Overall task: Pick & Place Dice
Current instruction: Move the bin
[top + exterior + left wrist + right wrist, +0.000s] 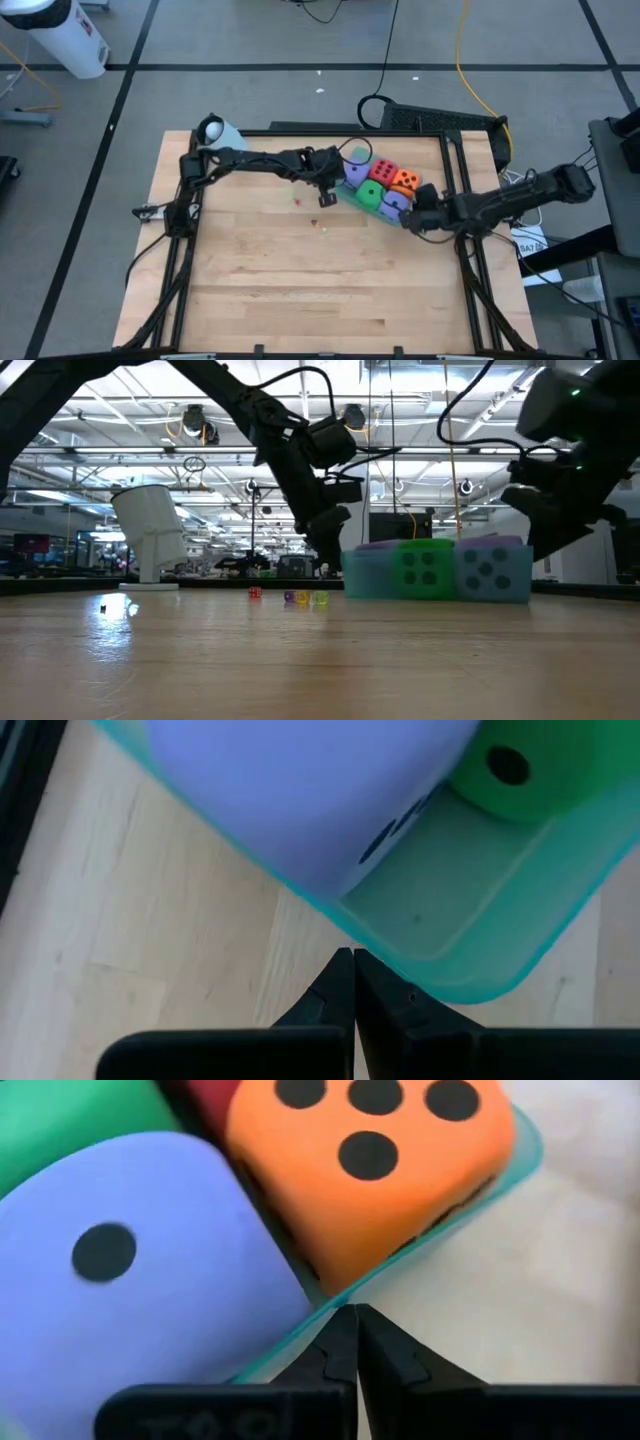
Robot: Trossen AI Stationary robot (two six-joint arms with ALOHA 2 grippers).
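Observation:
Five soft dice sit packed in a translucent green tray (pixel 343 192) near the table's far edge: a purple-blue one (pixel 356 172), red (pixel 380 170), orange (pixel 404 181), green (pixel 370 195) and a second purple-blue one (pixel 394 203). The tray rests flat on the wood (pixel 360 585). My left gripper (pixel 327 192) is shut at the tray's left side. My right gripper (pixel 410 216) is shut at its right near corner. The left wrist view shows a purple-blue die (pixel 300 790) and the green one (pixel 540 760). The right wrist view shows a purple-blue die (pixel 130 1280) and the orange one (pixel 370 1170). My left gripper's shut fingertips (pixel 345 970) come slanting down from the table's left and meet the outer edge of the tray's wall (pixel 380 955) near a corner. Whether they press on it or only stand against it, I cannot tell. My right gripper's shut fingertips (pixel 345 1335) come slanting from the table's right and meet the tray's thin rim (pixel 300 1330), beside the orange die. I cannot tell whether the rim is caught between them.
A white cylinder (pixel 215 131) stands at the table's far left corner. A few tiny coloured bits (pixel 300 597) lie on the wood left of the tray. The near half of the table (pixel 320 290) is bare wood. Cables and a black frame lie beyond the far edge.

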